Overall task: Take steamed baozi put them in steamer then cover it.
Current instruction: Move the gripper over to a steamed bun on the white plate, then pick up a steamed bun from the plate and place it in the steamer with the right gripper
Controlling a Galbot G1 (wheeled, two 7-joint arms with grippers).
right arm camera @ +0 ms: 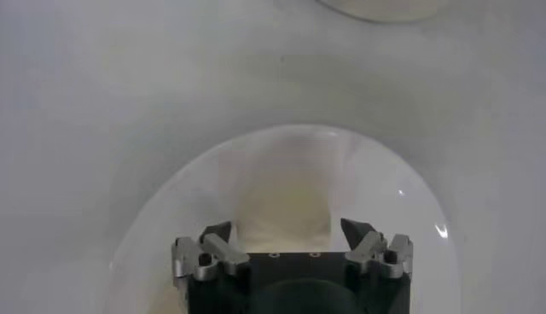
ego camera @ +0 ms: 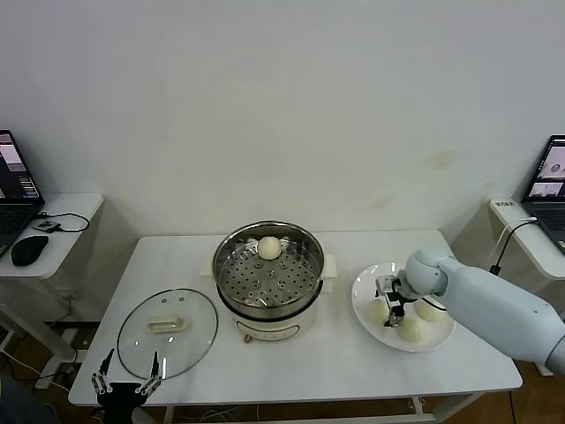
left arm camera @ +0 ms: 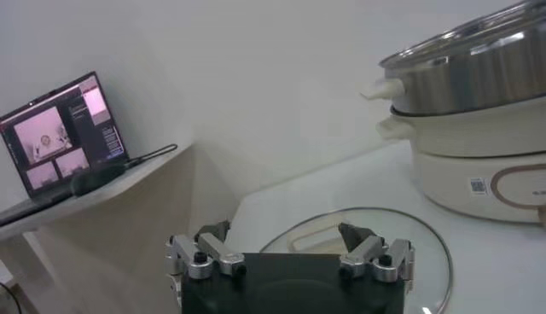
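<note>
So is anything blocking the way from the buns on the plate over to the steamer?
Nothing visible. The steamer stands uncovered with one bun inside; its cover lies aside. The right end effector hangs open over the plate's baozi.

Cream-white baozi (ego camera: 269,248), perforated shiny steel steamer (ego camera: 269,276)

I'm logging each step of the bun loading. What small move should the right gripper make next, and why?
Probably lower and close: the right gripper hovers open over a baozi on the plate, gripping nothing. The steamer holds only one bun.
</note>
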